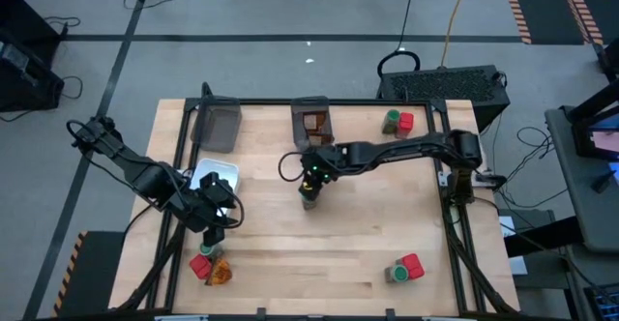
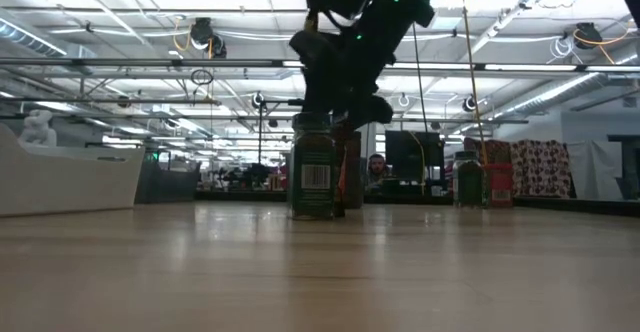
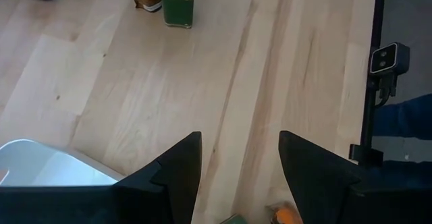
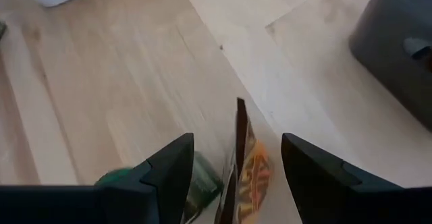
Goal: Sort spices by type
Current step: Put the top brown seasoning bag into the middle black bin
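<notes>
Right claw (image 4: 236, 160) spread wide above brown-orange packet (image 4: 248, 173) and green-lidded jar (image 4: 196, 183); left claw (image 3: 239, 160) open, empty.

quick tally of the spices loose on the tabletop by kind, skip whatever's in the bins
green-lidded jars: 4
red containers: 3
brown-orange packets: 2
total: 9
</notes>
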